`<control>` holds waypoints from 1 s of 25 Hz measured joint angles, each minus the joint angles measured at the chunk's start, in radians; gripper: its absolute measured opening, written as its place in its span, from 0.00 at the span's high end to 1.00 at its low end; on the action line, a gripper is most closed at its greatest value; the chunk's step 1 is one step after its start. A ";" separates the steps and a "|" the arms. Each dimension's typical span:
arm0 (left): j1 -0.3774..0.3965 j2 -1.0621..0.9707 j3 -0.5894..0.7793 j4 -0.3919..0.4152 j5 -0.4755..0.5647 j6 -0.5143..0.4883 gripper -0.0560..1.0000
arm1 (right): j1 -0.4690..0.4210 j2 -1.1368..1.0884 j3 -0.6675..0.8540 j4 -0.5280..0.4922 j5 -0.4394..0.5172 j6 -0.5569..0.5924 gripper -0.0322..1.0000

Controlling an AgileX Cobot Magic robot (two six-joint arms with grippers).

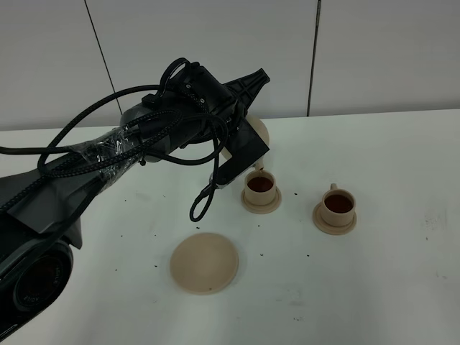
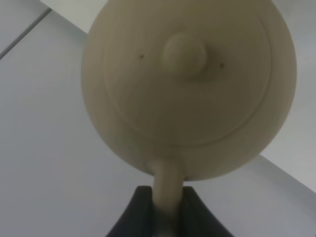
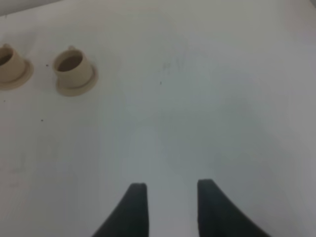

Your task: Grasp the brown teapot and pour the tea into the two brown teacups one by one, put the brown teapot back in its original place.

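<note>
The left gripper [image 2: 167, 207] is clamped on the loop handle of the brown teapot [image 2: 187, 84], which hangs in the air mostly hidden behind the arm in the exterior high view, just at eleven o'clock of the nearer teacup [image 1: 260, 190]. Both that cup and the second teacup [image 1: 338, 208], at its three o'clock, show dark tea inside. The wide saucer [image 1: 204, 261] sits bare at seven o'clock of the first cup. The pot looks like rigid, breakable, matte ceramic, likely heavy with liquid; the handle seems the soundest hold. The right gripper [image 3: 168, 197] stands parted, empty.
</note>
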 joint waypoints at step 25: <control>0.000 0.000 0.000 -0.004 0.010 0.000 0.79 | 0.000 0.000 0.000 0.000 0.000 0.000 0.74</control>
